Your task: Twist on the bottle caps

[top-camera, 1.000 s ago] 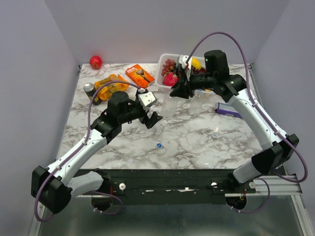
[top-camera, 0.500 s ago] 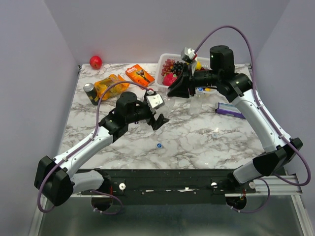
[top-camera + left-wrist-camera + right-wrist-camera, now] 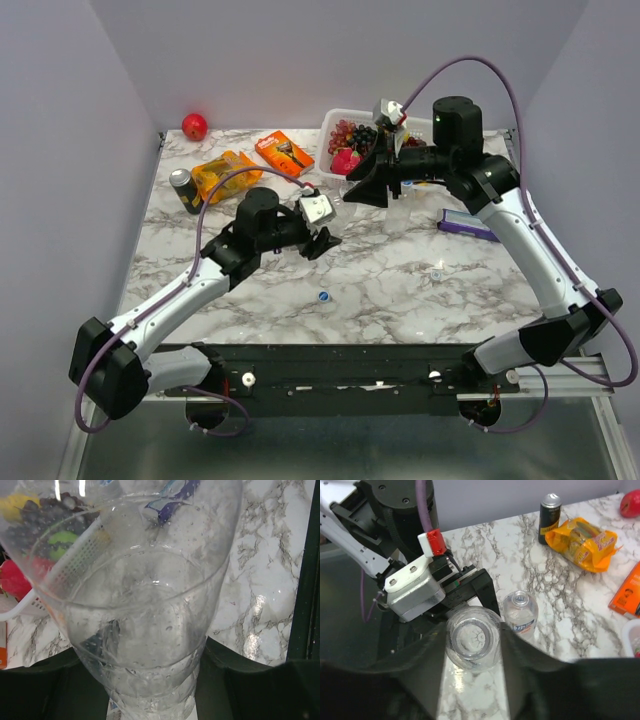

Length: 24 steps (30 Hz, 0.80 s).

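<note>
At mid-table, left gripper: fingers closed round the lower body of an upright clear bottle; keep firm without crushing thin walls.
Blue cap: loose on the table, at 6 o'clock from that gripper.
Right gripper: at 1 o'clock, over the bottle's neck, fingers parted, nothing visibly held; seat the cap level and centred before twisting.
Second bottle: uncapped, just beside.

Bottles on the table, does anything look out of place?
The labelled bottle stands upright with its neck open, while a blue cap lies loose on the table, apart from it. The left gripper clamps a second bottle. No spill shows.
</note>
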### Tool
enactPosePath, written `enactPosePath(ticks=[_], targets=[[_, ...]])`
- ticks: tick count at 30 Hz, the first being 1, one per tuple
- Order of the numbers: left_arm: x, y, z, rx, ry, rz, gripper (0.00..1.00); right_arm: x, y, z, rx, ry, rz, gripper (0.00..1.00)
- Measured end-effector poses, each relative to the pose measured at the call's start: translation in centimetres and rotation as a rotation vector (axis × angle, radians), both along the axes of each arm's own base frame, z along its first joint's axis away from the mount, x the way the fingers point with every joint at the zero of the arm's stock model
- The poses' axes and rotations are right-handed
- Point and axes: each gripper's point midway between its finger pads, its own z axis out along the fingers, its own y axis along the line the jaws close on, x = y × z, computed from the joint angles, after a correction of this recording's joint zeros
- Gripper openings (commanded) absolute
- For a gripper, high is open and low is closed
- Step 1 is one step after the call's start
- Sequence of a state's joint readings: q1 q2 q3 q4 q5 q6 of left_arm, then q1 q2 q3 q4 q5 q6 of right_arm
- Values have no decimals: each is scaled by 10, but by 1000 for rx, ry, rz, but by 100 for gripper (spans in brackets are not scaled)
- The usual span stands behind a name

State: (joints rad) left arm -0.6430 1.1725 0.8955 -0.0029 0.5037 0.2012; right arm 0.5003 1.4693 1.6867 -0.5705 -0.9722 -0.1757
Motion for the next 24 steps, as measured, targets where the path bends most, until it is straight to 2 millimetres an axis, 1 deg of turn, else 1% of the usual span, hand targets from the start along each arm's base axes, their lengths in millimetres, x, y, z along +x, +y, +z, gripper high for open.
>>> enactPosePath(ticks=[1,3,4,6,7,9,10,11,12,13,14,16,17,19,21,22,23,24], targets=[[0,0,1,-1,-2,1,49,2,-1,0,-6,-4,-17,67],[-1,4,6,-12,-12,9,39,7,-5,2,-16,-24,-59,69],[-1,8,11,-23,-19,19,32,10,-8,5,-18,-34,-82,69],[-2,18,24,-47,-40,46,26,20,-17,17,-13,-65,-138,69],[-1,25,33,-65,-58,71,17,26,-23,22,-12,-82,-168,69],[2,42,54,-102,-105,123,15,34,-33,25,-19,-116,-197,70],[2,51,65,-122,-129,152,9,36,-37,21,-34,-133,-201,70],[4,61,74,-140,-149,186,6,37,-38,13,-53,-150,-191,70],[6,69,81,-155,-163,213,3,34,-37,0,-81,-160,-172,70],[9,81,90,-176,-177,261,0,27,-35,-21,-128,-165,-132,70],[12,91,96,-192,-182,298,0,21,-30,-41,-169,-169,-92,70],[19,111,104,-222,-188,382,0,6,-21,-88,-257,-179,-8,70],[22,121,106,-239,-182,421,0,-4,-17,-113,-304,-181,39,70],[27,140,106,-266,-167,497,0,-25,-14,-166,-398,-188,130,70],[31,159,101,-292,-140,571,0,-46,-15,-208,-478,-195,218,70],[32,165,98,-300,-126,595,0,-57,-14,-227,-508,-210,267,70],[33,173,94,-309,-110,626,0,-64,-14,-239,-529,-224,302,70],[34,176,90,-313,-96,641,0,-68,-12,-249,-541,-242,328,70]])
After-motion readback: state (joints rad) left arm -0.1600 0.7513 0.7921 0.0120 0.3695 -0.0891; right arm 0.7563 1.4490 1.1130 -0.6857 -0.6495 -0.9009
